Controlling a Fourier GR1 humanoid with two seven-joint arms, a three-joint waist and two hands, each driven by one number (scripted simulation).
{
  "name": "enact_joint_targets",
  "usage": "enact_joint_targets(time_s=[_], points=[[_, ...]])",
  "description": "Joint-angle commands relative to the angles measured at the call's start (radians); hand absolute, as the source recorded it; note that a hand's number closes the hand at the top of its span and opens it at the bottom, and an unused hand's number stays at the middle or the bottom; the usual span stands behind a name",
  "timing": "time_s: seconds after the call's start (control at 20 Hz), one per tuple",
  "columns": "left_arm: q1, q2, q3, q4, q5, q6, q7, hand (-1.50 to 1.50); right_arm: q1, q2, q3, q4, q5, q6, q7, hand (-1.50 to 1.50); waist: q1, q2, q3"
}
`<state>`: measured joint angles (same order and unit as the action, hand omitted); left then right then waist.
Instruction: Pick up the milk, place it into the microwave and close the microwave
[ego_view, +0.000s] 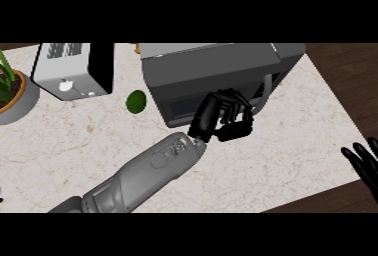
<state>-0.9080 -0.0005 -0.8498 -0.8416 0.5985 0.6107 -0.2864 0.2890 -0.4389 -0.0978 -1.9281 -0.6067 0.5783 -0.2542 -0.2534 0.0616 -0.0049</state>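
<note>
Two hands showing, one at work. Left hand (227, 116) against the microwave (214, 65) door (181, 102), fingers curled, nothing seen inside them; door handle (263, 92) just to its right. No milk visible anywhere on the tabletop (88, 145): probably inside the microwave, behind the door, but not checkable. Door apparently at or near shut; any push left to make: straight away from the forearm, into the door. Right hand (362, 161) open, resting at the right edge, well apart. Green fruit (136, 101) and white appliance (74, 70) left of the microwave, not in the way.
</note>
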Motion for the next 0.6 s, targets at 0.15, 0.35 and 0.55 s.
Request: enact_joint_targets(time_s=[0.15,0.35,0.55], points=[[-0.076,0.0,0.073,0.092,0.099,-0.02,-0.055,1.5,0.001,-0.02,-0.023,-0.006,-0.044,-0.003,0.023,-1.5,-0.017,0.007,0.002],[-0.071,0.0,0.059,0.101,0.141,-0.037,-0.08,1.5,-0.014,-0.033,-0.025,-0.032,-0.067,-0.015,0.046,-1.5,-0.028,0.01,0.0],[-0.067,0.0,0.096,0.109,0.201,-0.045,-0.092,1.5,-0.027,-0.044,-0.037,-0.023,-0.091,-0.01,0.05,-1.5,-0.023,0.019,0.001]])
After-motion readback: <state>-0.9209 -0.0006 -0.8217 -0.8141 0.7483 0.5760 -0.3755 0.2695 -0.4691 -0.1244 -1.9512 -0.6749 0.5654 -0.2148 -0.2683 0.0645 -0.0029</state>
